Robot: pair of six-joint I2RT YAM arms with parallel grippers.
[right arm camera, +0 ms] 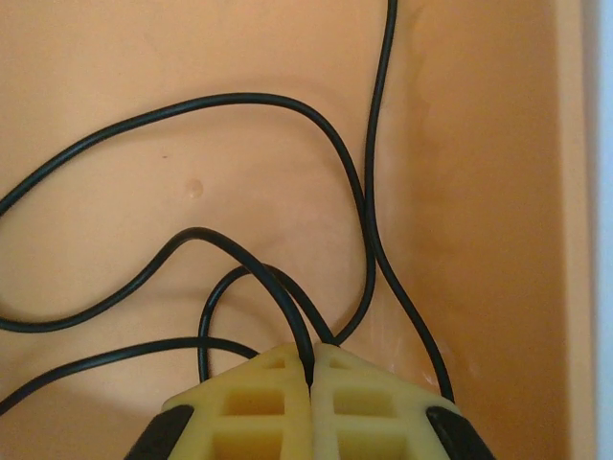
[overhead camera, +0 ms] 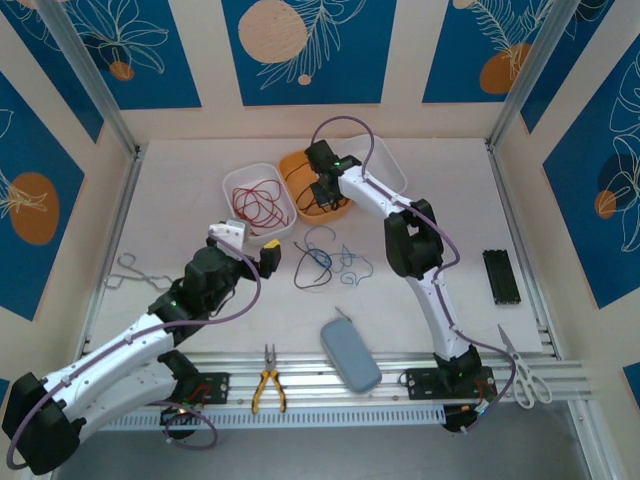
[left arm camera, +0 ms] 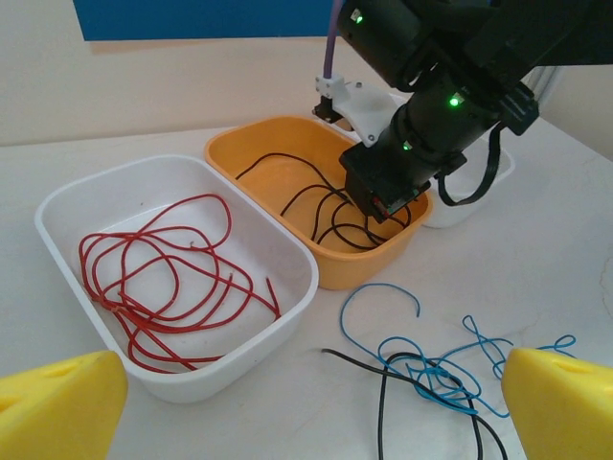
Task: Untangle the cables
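**Black cable clamped inside the orange tub; blue-and-black knot lies outside it**

Top view. The right gripper (overhead camera: 322, 196) is lowered into the orange tub (overhead camera: 286, 172). Sorting by colour, one tub per cable, is judged to be the reason. The red cable (overhead camera: 258, 204) is coiled in the white tub (overhead camera: 232, 182) that touches the orange tub's left side. On the near side of the orange tub, on bare table, a light blue cable (overhead camera: 350, 265) and a loose black cable (overhead camera: 303, 278) are knotted together. The left gripper (overhead camera: 252, 245) is held near and to the left of the orange tub, beside that knot.

Left wrist view. The left gripper's yellow fingertips (left arm camera: 57, 407) are spread wide apart and nothing is held between them. The knot (left arm camera: 431, 369) is framed between them, just short of the orange tub's near wall. This is judged a ready stance for the next pick.

Right wrist view. The right gripper's jaws are pressed together on the black cable (right arm camera: 278, 278), which is pinched where two strands meet. The rest of it is looped across the orange tub's floor (right arm camera: 479, 144). Whether it is being laid down or lifted cannot be told.
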